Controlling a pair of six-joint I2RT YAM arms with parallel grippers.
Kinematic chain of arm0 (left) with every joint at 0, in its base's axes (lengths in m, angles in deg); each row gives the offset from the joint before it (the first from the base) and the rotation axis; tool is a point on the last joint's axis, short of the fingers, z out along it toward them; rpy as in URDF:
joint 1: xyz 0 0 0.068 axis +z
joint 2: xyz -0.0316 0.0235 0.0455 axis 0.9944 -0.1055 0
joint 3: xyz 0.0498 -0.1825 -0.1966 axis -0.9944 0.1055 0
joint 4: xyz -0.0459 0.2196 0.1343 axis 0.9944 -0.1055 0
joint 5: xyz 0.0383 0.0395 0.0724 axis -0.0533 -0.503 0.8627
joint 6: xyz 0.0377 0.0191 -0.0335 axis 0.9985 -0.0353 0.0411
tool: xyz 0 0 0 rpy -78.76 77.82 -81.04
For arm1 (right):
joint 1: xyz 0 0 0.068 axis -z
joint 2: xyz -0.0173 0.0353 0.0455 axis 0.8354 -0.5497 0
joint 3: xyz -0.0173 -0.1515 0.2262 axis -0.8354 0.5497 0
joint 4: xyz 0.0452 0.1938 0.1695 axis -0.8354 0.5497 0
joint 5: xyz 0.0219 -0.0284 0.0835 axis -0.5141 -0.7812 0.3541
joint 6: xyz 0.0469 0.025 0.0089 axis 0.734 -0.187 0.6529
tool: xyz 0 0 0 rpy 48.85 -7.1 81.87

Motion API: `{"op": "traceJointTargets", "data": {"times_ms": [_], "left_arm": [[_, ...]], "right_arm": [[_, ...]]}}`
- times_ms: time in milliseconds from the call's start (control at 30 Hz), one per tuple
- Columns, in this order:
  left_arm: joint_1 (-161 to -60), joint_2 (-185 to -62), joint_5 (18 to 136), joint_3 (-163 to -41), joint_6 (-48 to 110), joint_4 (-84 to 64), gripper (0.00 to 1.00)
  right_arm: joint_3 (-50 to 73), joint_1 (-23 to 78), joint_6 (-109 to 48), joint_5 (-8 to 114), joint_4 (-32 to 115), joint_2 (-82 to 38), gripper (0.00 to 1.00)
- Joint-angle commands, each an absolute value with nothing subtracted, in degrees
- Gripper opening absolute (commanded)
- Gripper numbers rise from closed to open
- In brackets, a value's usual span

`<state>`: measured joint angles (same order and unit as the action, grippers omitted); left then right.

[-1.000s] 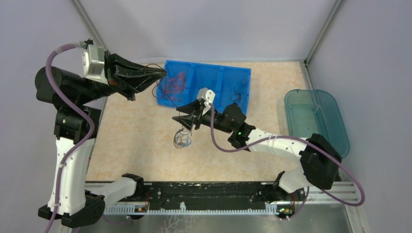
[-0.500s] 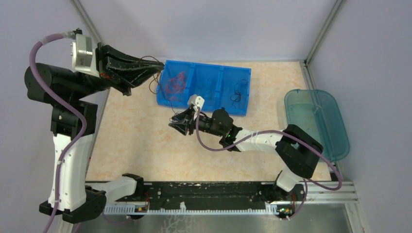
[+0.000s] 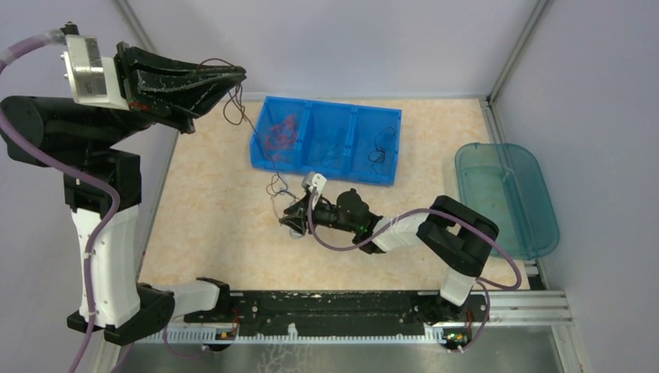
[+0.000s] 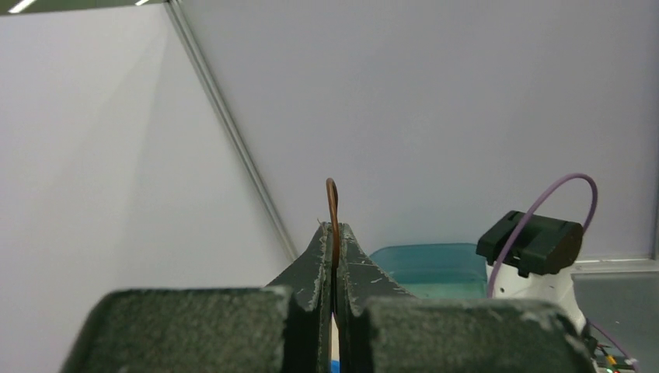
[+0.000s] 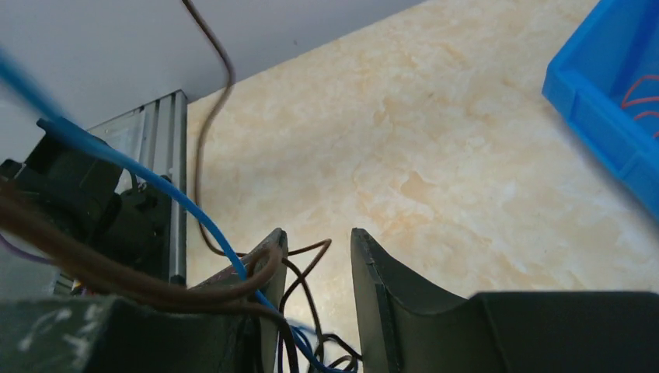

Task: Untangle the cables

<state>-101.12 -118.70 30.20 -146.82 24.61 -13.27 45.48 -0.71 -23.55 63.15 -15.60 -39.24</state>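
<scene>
between left claw (image 3: 238,72) and right claw (image 3: 289,224), thin brown cable (image 4: 336,214)

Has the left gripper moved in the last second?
Yes. The left gripper, shut on a brown cable, has pulled up-left in the top view, away from the blue bin.

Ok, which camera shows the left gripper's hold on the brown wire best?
Left wrist: the left gripper is shut on the brown wire, its loop poking above the tips. Top external shows the wire's run down toward the right gripper. Right wrist shows only a brown strand leaving upward.
</scene>
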Motion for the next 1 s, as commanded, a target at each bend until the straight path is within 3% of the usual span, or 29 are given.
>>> {"op": "traceJointTargets", "data": {"times_ms": [0,333,700,867,967], "left_arm": [[-101.3,-119.3,35.0,-151.3,28.0,-11.0,0.0],[-101.3,-120.2,50.6,-156.1,42.9,-4.7,0.0],[-101.3,-118.6,61.4,-152.9,50.3,2.7,0.0],[-101.3,-121.5,64.8,-158.8,55.6,4.7,0.0],[-101.3,-122.5,61.4,-161.9,55.2,0.2,0.0]], "right_arm": [[47.9,-1.7,-22.0,61.4,-20.7,-40.1,0.37],[52.8,-1.9,-19.4,56.4,-25.6,-43.0,0.25],[56.8,-2.0,-19.3,51.3,-27.0,-41.6,0.31],[57.6,-2.0,-19.2,48.4,-27.7,-42.5,0.22],[58.1,-1.9,-19.4,47.7,-28.8,-41.9,0.26]]}}
